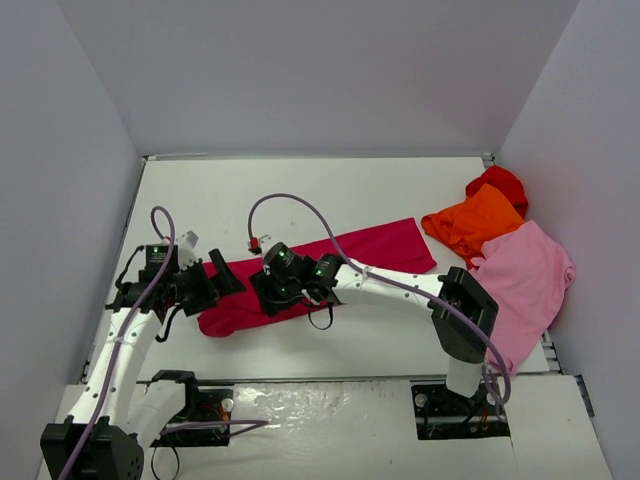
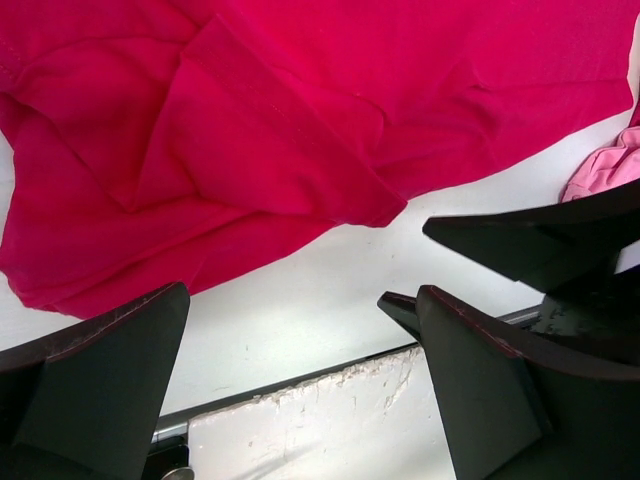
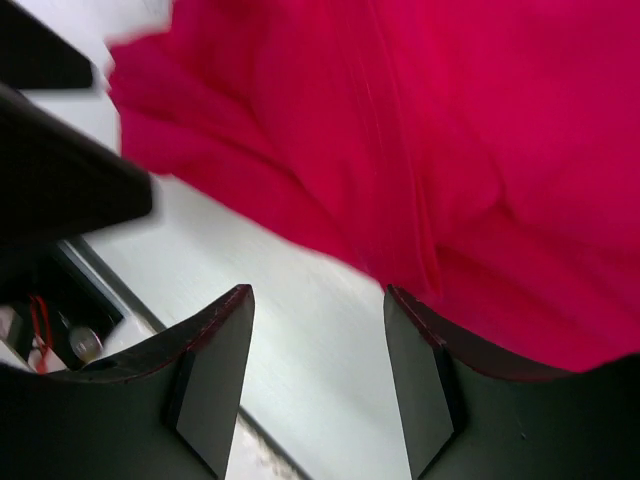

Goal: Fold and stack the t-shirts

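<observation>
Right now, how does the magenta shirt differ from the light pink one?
The magenta shirt is crimson; the light pink shirt is pale. The magenta shirt lies centrally, drawn into a long diagonal band; the light pink shirt lies far to the right, spread broadly. Both are rumpled soft cloth.

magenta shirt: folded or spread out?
Partly folded: the magenta t-shirt lies as a narrow band, with layers overlapping in the left wrist view and one end bunched.

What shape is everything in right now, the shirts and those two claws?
crimson-magenta shirt, lying in a long rumpled strip.
orange shirt, crumpled heap.
bright red shirt, crumpled, touching the orange shirt.
light pink shirt, loosely spread, unfolded.
left gripper, open, empty.
right gripper, open, empty.
</observation>
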Action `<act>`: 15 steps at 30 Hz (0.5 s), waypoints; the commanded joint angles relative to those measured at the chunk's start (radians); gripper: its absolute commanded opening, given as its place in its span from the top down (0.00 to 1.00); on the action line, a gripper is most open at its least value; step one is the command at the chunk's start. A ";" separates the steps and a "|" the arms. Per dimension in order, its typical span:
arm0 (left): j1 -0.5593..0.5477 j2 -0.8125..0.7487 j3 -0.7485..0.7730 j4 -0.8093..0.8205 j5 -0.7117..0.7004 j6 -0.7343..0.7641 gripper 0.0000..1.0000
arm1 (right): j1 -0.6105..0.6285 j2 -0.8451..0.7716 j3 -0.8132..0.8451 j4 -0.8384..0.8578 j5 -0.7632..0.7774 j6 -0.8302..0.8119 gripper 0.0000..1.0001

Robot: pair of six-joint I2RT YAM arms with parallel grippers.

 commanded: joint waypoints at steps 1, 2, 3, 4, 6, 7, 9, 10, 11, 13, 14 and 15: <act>-0.001 0.081 0.056 0.092 0.002 -0.016 0.03 | -0.076 0.093 0.143 -0.001 0.007 -0.048 0.52; -0.001 0.098 0.069 0.097 -0.009 -0.015 0.03 | -0.110 0.109 0.151 -0.003 -0.003 -0.042 0.56; -0.001 0.123 0.081 0.101 -0.018 -0.010 0.03 | -0.132 0.126 0.163 -0.003 -0.008 -0.040 0.60; -0.001 0.152 0.093 0.105 -0.026 -0.005 0.03 | -0.150 0.143 0.176 -0.004 -0.011 -0.040 0.64; -0.001 0.210 0.121 0.107 -0.034 0.003 0.03 | -0.174 0.181 0.208 -0.008 -0.019 -0.040 0.75; -0.001 0.230 0.135 0.106 -0.034 0.005 0.03 | -0.179 0.199 0.226 -0.013 -0.033 -0.040 0.80; -0.002 0.259 0.158 0.108 -0.023 0.004 0.03 | -0.186 0.238 0.262 -0.024 -0.050 -0.041 0.95; -0.003 0.264 0.167 0.110 -0.017 0.001 0.03 | -0.186 0.265 0.278 -0.031 -0.060 -0.042 1.00; -0.003 0.262 0.173 0.110 -0.014 -0.001 0.03 | -0.186 0.287 0.289 -0.037 -0.067 -0.042 1.00; -0.003 0.243 0.180 0.106 -0.016 -0.002 0.03 | -0.187 0.316 0.307 -0.039 -0.078 -0.041 1.00; -0.003 0.236 0.184 0.104 -0.017 -0.003 0.03 | -0.188 0.330 0.312 -0.040 -0.082 -0.042 1.00; -0.003 0.230 0.190 0.099 -0.019 -0.002 0.03 | -0.188 0.348 0.320 -0.041 -0.085 -0.045 1.00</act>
